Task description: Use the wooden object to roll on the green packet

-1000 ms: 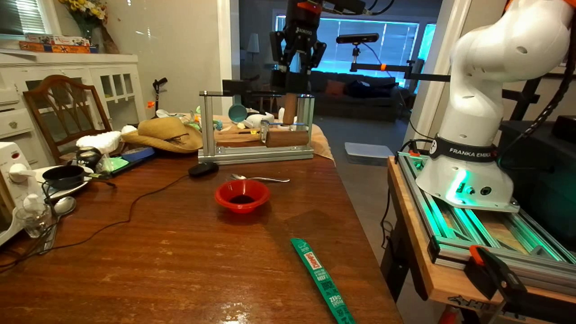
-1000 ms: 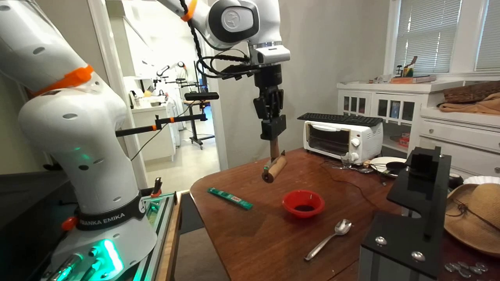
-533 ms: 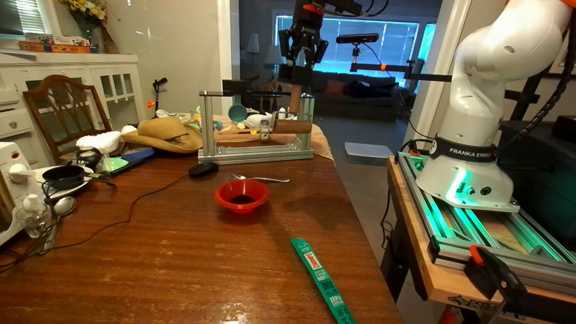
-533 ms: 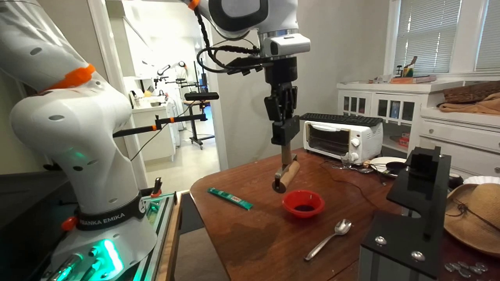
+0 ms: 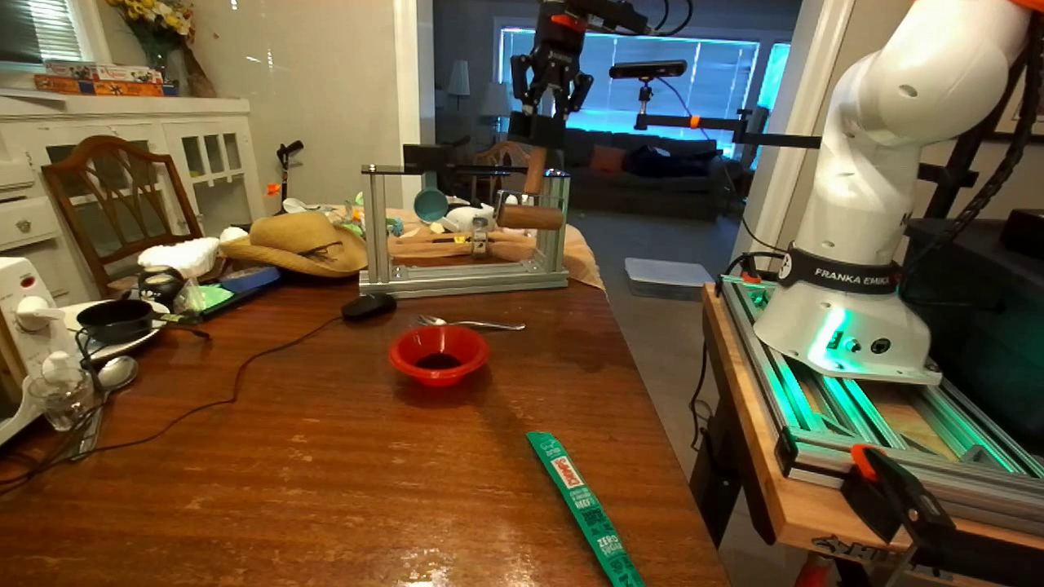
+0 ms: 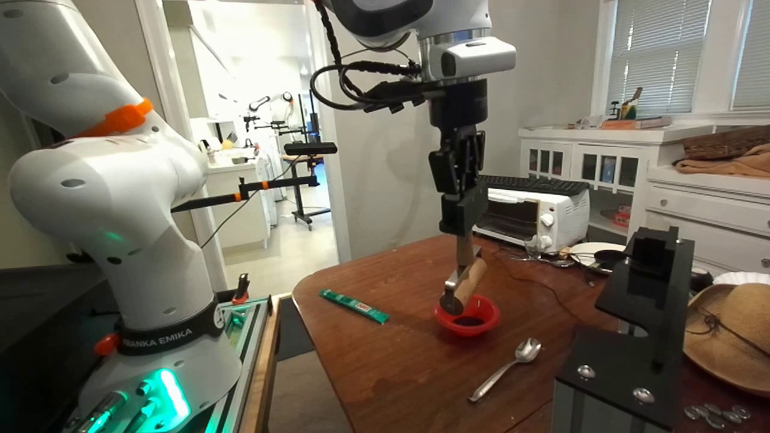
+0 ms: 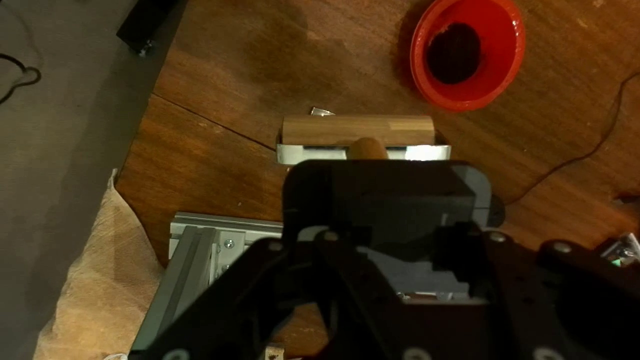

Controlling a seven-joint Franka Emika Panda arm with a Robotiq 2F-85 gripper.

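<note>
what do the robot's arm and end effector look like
The arm is glossy white and rounded, with an orange band, a green light on its base and a black collar lettered FRANKA EMIKA. Black cables loop near the black, jointed end effector with blocky fingertips.

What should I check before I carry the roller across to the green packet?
1. Pincer shut on the handle of the roller: ok.
2. Firmness of that grip: cannot tell from stills.
3. Roller raised off the table: ok, it hangs in the air.
4. Green packet lying on the table with nothing on top: ok.
5. Red bowl standing apart from the packet: ok.
6. Roller positioned over the packet: not ok; the packet is outside the wrist view.
</note>
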